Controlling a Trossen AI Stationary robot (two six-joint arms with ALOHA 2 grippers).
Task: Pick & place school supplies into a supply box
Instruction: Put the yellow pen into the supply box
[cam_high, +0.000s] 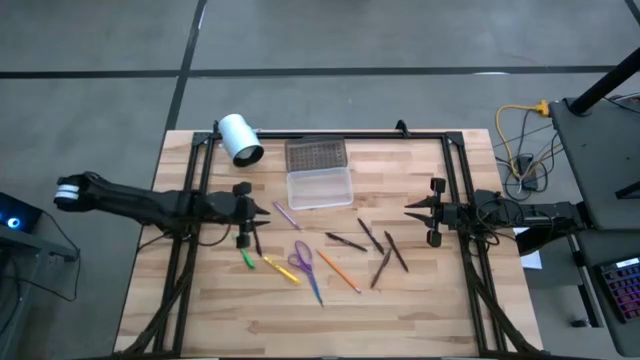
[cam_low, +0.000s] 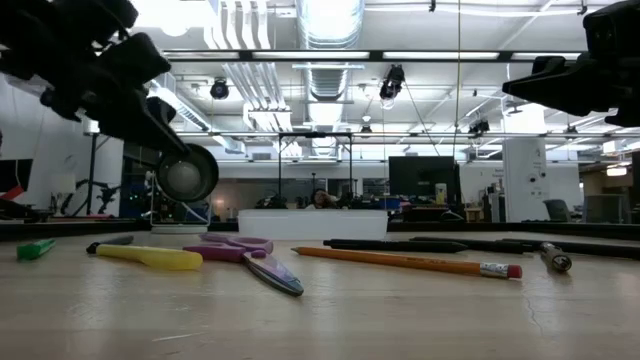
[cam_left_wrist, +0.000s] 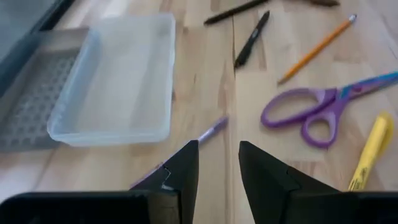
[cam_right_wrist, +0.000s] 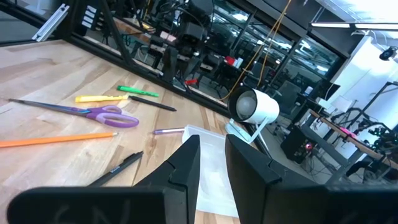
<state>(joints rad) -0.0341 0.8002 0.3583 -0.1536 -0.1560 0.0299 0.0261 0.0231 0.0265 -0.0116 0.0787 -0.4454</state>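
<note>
The school supplies lie loose on the wooden table: a purple pen (cam_left_wrist: 211, 129), purple-handled scissors (cam_left_wrist: 305, 112), a yellow marker (cam_left_wrist: 372, 152), an orange pencil (cam_left_wrist: 317, 50), a green marker (cam_high: 246, 259) and several dark pens (cam_high: 372, 238). The clear supply box (cam_high: 320, 187) stands open at the far middle, its grey dotted lid (cam_high: 316, 155) flat behind it. My left gripper (cam_left_wrist: 219, 149) hovers open above the left end of the purple pen, tipped downward. My right gripper (cam_right_wrist: 212, 140) waits open and level at the table's right, pointing toward the box.
A white cylinder (cam_high: 240, 138) lies at the far left beside the lid. A black frame (cam_high: 330, 134) runs along the far edge and down both sides of the table. Bare wood (cam_high: 320, 330) stretches along the near edge. Cables and a stand are off the table's right.
</note>
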